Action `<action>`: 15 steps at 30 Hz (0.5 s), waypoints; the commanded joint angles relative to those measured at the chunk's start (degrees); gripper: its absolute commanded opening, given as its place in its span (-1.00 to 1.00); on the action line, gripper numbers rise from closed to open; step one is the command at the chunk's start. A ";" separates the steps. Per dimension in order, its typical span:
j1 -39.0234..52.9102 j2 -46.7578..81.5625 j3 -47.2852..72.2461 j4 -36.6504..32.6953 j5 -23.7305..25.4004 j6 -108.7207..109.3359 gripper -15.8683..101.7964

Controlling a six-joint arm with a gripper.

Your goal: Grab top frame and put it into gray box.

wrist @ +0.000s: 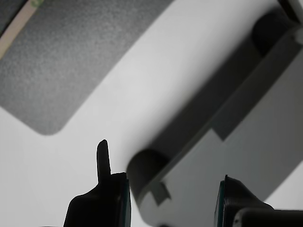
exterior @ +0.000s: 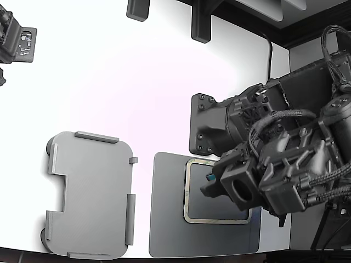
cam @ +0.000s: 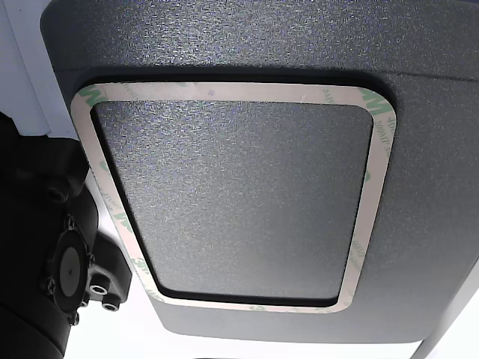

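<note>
We're over a plain white tabletop [exterior: 137, 93]; the tan top frame [exterior: 188, 189] w/ greenish marks lies flat on the dark gray textured mat [exterior: 167, 230]; the light gray box [exterior: 90, 194] sits apart on the exterior view's left, nothing in it; gripper [wrist: 171, 201] hangs w/ fingers spread, nothing between them, above the mat; dark equipment along the table's far edge.

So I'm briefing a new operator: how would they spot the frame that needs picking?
On the white table, find the dark gray mat at the exterior view's lower middle. The top frame lies flat on it, a thin tan outline with an open centre, unlike the solid light gray box to the view's left.
</note>
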 commanded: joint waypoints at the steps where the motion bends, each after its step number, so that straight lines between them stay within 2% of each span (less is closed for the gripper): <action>1: 5.54 -1.05 -1.05 0.53 -0.70 2.11 0.57; 8: 20.13 -9.58 -2.29 0.53 1.49 7.82 0.69; 15: 31.90 -16.08 -3.43 0.53 -0.62 14.06 0.76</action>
